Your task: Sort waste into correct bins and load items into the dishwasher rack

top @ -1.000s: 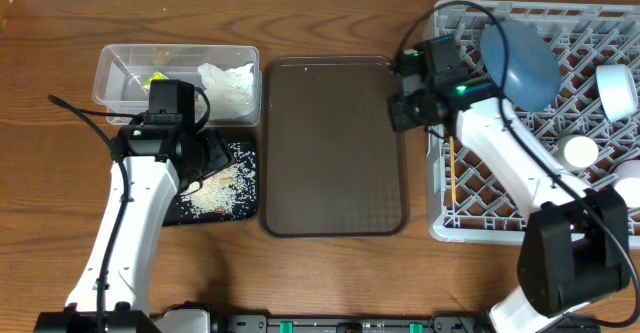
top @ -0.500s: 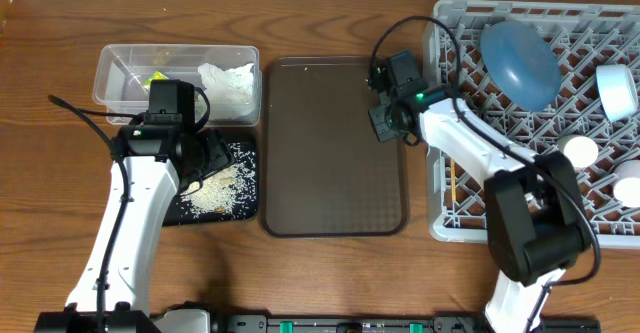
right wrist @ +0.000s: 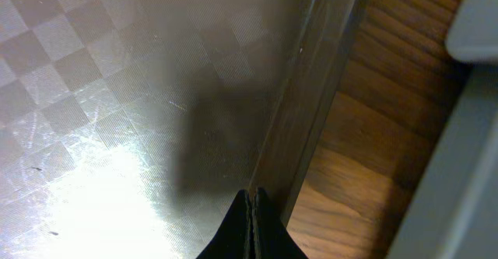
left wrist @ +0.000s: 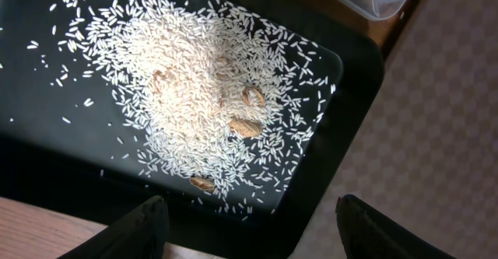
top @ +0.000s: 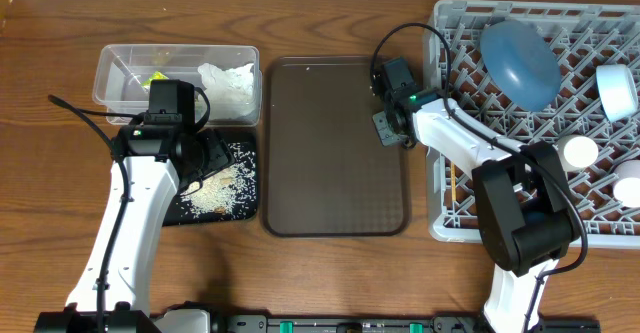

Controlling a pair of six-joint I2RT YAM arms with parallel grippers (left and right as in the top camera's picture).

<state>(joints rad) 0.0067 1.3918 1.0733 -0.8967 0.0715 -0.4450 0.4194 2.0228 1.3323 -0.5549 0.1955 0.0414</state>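
Observation:
Rice-like food scraps (left wrist: 202, 96) with a few brown bits lie heaped in the black tray (left wrist: 47, 158), also seen from overhead (top: 190, 211). My left gripper (left wrist: 253, 216) hovers open above that tray's near edge, nothing between its fingers (left wrist: 144, 228). The clear tub (top: 120, 73) holds the yellow-green wrapper (top: 155, 78) and the white tissue (top: 228, 81). My right gripper (right wrist: 250, 201) is shut and empty over the brown tray's right rim (right wrist: 307, 111); overhead it shows as (top: 383, 128). The grey rack (top: 470, 33) holds the blue plate (top: 518, 61), a white bowl (top: 617, 88), two pale cups (top: 578, 151) and chopsticks (top: 452, 178).
The large brown serving tray (top: 335, 163) lies between the bins and the rack, with a strip of wooden table (right wrist: 366, 158) between its right rim and the rack. The left arm's body spans from the black tray down to the table's front edge.
My right arm has come down over the brown tray's right rim, staying shut. The left arm has not moved.

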